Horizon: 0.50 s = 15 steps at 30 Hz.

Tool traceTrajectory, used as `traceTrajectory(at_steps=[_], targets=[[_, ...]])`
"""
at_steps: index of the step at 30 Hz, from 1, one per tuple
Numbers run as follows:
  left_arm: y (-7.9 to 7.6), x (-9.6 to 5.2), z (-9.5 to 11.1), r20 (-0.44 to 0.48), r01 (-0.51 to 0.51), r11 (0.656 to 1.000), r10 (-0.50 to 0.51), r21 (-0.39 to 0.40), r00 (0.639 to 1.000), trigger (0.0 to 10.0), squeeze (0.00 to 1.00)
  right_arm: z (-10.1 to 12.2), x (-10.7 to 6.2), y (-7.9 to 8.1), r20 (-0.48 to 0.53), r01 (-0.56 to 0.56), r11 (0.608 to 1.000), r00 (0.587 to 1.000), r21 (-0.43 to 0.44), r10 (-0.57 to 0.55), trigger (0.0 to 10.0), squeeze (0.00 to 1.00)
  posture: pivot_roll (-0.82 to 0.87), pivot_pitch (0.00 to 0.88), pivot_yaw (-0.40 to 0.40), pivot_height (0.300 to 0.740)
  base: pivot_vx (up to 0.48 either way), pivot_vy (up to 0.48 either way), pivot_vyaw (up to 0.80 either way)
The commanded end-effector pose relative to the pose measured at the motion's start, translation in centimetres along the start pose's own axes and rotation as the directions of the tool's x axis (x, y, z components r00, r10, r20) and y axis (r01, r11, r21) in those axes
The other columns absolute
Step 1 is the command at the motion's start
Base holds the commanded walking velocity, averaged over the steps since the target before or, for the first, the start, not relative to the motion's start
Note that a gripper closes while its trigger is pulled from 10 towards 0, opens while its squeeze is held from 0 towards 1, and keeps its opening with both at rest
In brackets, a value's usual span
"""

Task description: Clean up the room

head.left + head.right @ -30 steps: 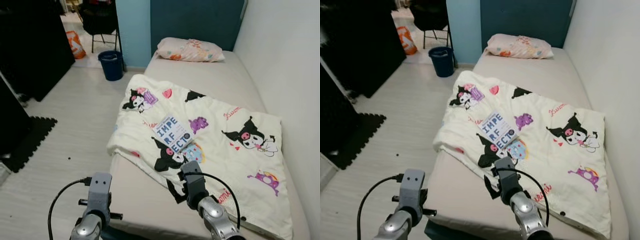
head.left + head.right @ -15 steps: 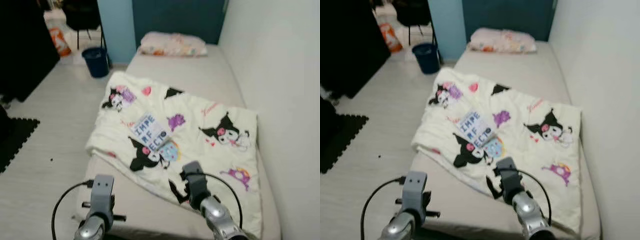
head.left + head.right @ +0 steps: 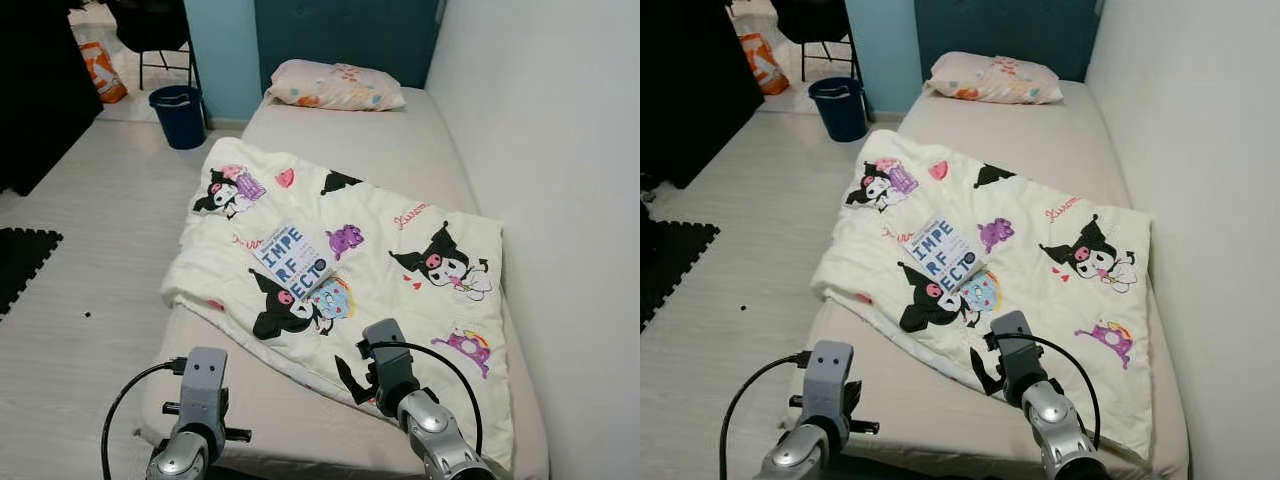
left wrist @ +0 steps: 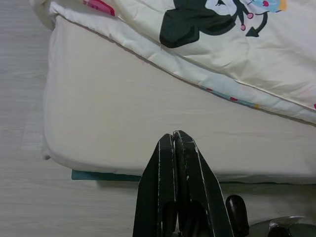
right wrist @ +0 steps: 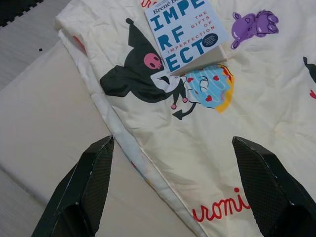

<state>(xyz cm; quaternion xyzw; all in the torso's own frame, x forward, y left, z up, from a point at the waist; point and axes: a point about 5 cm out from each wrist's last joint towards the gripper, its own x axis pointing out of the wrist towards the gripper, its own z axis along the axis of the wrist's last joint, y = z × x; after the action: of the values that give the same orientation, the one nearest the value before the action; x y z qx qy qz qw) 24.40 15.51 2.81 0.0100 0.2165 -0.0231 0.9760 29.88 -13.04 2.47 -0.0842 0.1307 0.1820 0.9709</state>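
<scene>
My view has swung squarely onto the bed (image 3: 400,150), and with my right gripper (image 5: 173,190) spread wide above the blanket (image 3: 400,300), short of the book (image 3: 292,260) near the bed's left edge, I should straddle its spine squarely.

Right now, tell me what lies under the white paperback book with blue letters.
The white paperback book rests on the cream cartoon-print quilt, which is spread over the beige mattress. Whatever is beneath the quilt there is covered.

blue bin (image 3: 181,114) by bed head | black mat (image 3: 20,262) on floor
</scene>
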Motion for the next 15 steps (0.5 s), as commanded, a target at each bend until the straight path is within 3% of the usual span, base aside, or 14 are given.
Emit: traceTrajectory(at_steps=[1,6,8,9,12,15], targets=[[0.1,-0.1,-0.5,-0.017,0.003,1.0,-0.003,0.005,1.0,10.0,0.0,-0.6,-0.3,-0.2,-0.024,0.016,1.0,1.0,0.015,-0.016,10.0,0.0,-0.01,0.14,-0.009,0.74,0.0,0.0,0.0],[0.0,-0.1,-0.4,-0.01,0.008,1.0,-0.008,0.01,1.0,10.0,0.0,-0.5,-0.3,-0.3,-0.017,0.033,0.999,0.999,0.023,-0.032,10.0,0.0,-0.01,0.14,-0.006,0.74,0.0,0.0,0.0],[0.0,0.0,-0.3,0.012,0.008,1.0,-0.008,0.03,1.0,10.0,0.0,-0.5,-0.3,-0.3,-0.017,0.039,0.999,0.999,0.03,-0.039,10.0,0.0,-0.01,0.137,-0.003,0.74,0.0,0.0,0.0],[0.0,0.0,0.0,0.074,0.004,0.999,-0.007,0.044,0.997,10.0,0.0,-0.2,-0.3,-0.5,0.01,0.065,0.997,0.998,0.039,-0.065,10.0,0.0,-0.01,0.131,-0.007,0.74,0.0,0.0,0.0],[0.0,0.1,0.1,0.093,0.002,0.999,-0.006,0.044,0.996,10.0,0.0,0.0,-0.3,-0.6,0.032,0.083,0.996,0.996,0.042,-0.084,10.0,0.0,-0.01,0.131,-0.007,0.74,0.0,0.0,0.0],[0.3,0.1,0.6,0.126,-0.01,1.0,0.01,-0.008,0.992,10.0,0.0,1.2,-0.3,-1.6,0.107,0.164,0.986,0.98,0.043,-0.168,10.0,0.0,-0.02,0.123,-0.004,0.74,0.0,0.0,0.0]])
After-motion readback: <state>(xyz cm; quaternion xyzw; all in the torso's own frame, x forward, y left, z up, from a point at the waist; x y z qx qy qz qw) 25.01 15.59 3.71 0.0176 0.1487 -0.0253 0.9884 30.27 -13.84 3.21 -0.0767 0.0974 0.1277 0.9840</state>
